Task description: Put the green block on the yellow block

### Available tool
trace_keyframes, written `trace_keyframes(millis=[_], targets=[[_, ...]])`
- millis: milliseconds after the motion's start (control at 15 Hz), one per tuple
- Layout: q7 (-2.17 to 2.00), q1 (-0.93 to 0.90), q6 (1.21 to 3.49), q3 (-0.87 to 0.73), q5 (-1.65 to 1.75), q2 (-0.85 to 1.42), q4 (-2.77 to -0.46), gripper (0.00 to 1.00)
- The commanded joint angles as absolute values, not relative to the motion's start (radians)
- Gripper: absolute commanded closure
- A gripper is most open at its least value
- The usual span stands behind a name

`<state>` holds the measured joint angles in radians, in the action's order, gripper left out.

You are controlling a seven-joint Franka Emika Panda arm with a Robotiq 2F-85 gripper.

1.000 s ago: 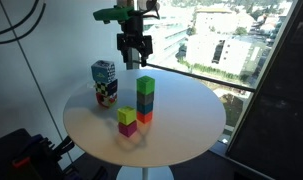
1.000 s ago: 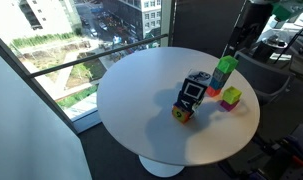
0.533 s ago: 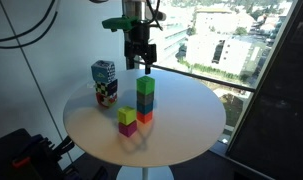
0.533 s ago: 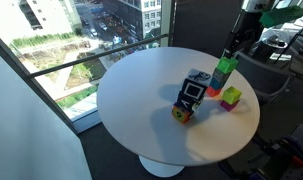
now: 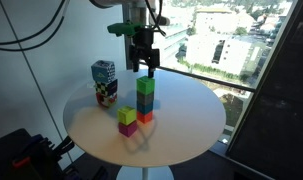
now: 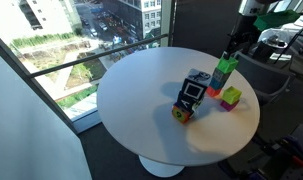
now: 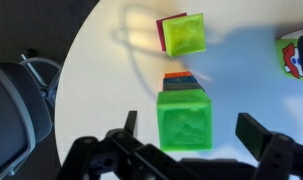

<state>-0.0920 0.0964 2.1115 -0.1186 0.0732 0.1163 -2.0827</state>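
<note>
The gripper (image 5: 144, 68) hangs spread wide over the green block (image 5: 146, 85), grasping nothing. In the wrist view its fingers (image 7: 131, 124) stand clear on either side of the block. Whether their tips reach below the block's top is hard to tell.

The green block tops a stack on a grey cube, a blue cube (image 5: 145, 102) and an orange cube (image 5: 144, 117), well in from the desk (image 5: 181, 140) edge. From the wrist, all three lower cubes show only as slivers.

The yellow block (image 5: 127, 116) sits just beside the stack on a magenta cube (image 5: 126, 129), which is mostly hidden in the wrist view. A patterned box (image 5: 103, 82) nearer the desk's edge is cut off there.
</note>
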Motion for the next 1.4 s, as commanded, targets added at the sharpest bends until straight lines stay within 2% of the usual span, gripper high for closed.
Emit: trace_keyframes(millis=[0, 1000, 1067, 1133, 1333], targets=[[-0.107, 0.100, 2.129, -0.120, 0.079, 0.149, -2.049, 0.00], [-0.087, 0.098, 2.206, -0.115, 0.068, 0.199, -2.060, 0.00], [-0.088, 0.097, 2.212, -0.116, 0.073, 0.198, -2.063, 0.25], [-0.084, 0.097, 2.212, -0.116, 0.073, 0.197, -2.064, 0.26], [-0.081, 0.097, 2.209, -0.115, 0.074, 0.190, -2.065, 0.51]])
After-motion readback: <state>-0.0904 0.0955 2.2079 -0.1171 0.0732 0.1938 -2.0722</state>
